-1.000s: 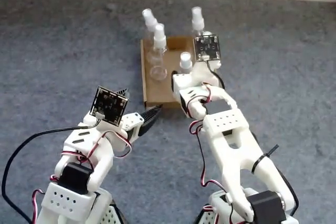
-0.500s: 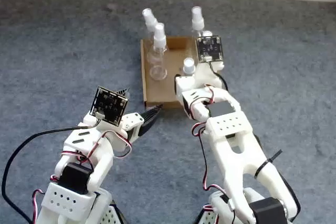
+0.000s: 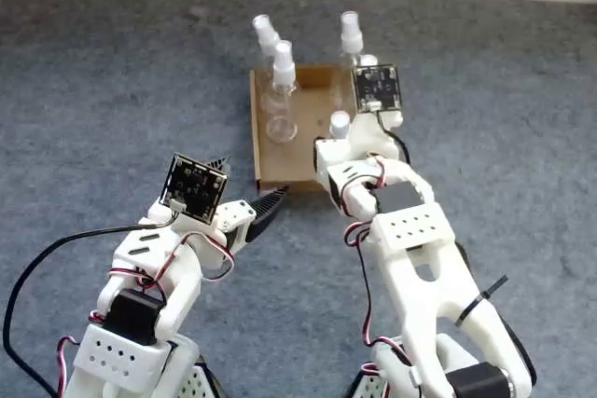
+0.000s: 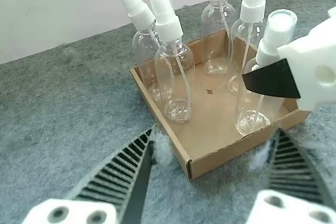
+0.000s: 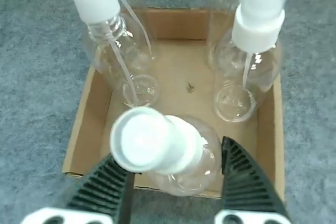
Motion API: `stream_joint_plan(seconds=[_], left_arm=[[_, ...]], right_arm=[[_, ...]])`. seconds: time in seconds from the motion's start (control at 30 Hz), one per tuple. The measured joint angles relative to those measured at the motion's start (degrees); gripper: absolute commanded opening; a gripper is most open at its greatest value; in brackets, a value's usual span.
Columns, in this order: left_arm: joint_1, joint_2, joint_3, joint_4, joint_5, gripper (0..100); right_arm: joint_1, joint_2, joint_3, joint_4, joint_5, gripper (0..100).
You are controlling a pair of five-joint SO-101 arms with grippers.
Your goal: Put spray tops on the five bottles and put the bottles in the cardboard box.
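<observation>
Seating the fifth clear plastic bottle with white spray top [image 4: 252, 103] in the shallow brown cardboard box [image 3: 254, 137]: last step of the task, judging by the layout.

Noted right gripper [image 5: 170, 153] clenched around the upper body of that bottle, just under the cap. Found the bottle at the near right corner of the box, leaning a little toward the arm. Cannot tell whether resting on the cardboard floor or hanging just above it.

Counted four other clear capped bottles [image 4: 176, 77], upright and inside the box as far as the left wrist view shows. Marked the closest neighbour bottle [image 5: 247, 61], just beyond the held one on the right side of the box.

Noted left gripper [image 4: 212, 136] released, jaws spread wide, empty, hovering over the grey carpeted surface [image 3: 112, 90] near the near left corner of the box.

To do it well:
- Right the lean first, then lower straight down.
- Hold the clamp firm until flat on the box floor.
- Stay off the neighbour bottle and off the near wall. Empty, light, top-heavy: likely to topple or slide at a touch.
- Open only a little wider than the bottle body.
- Withdraw upward and back, clearing the cap, without sweeping sideways.
- Consider bracing the box with the left gripper in case of sliding.
</observation>
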Motion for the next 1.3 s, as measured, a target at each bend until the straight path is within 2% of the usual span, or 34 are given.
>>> stream_joint_plan(seconds=[0.43, 0.67, 1.3], left_arm=[[0.00, 0.00, 0.88, -0.18, 0.00, 28], [-3.43, 0.09, 0.88, -0.18, 1.93, 28], [-3.34, 0.09, 0.88, -0.18, 2.29, 28]], right_arm=[[0.00, 0.00, 0.00, -0.26, 0.00, 14.6], [0.00, 0.00, 0.00, -0.26, 0.00, 14.6], [0.00, 0.00, 0.00, -0.26, 0.00, 14.6]])
